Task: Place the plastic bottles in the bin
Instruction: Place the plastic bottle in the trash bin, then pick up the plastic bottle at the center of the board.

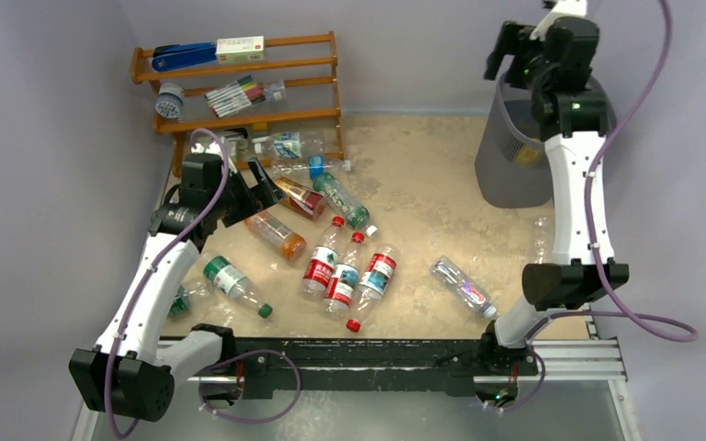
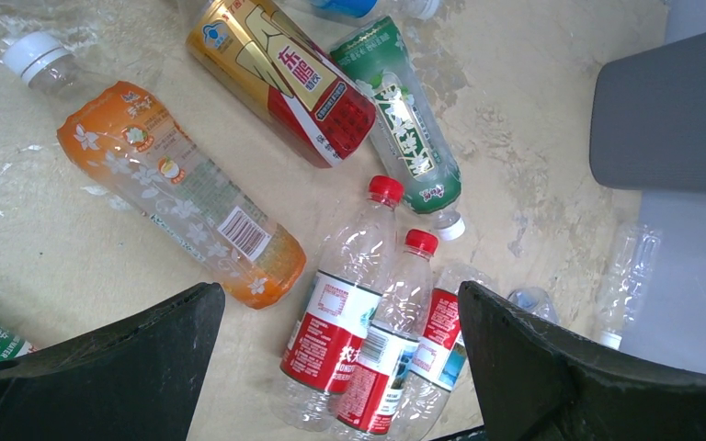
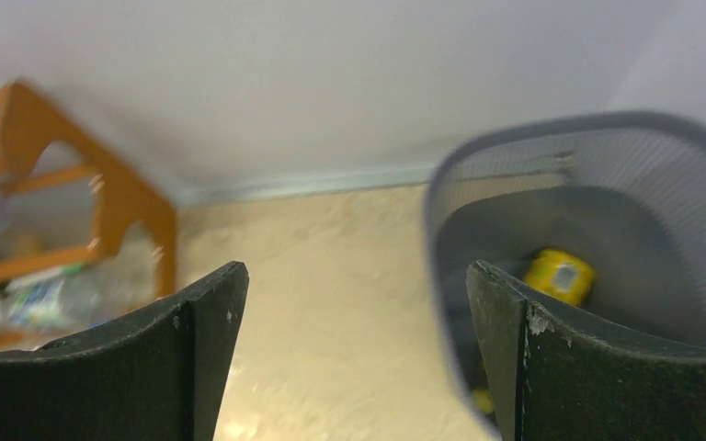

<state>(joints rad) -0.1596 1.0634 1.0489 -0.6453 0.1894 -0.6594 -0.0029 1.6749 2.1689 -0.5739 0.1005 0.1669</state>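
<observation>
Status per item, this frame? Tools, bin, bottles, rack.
Left tool: open, empty, over the bottles lying on the table.
Right tool: open, empty, above the bin's edge.
Bin: upright, yellow bottle inside.
Orange bottle: lying flat, white cap on.
Three red-label bottles: lying side by side, three red caps visible.
Green-label bottle: lying flat.
Rack: upright.
</observation>
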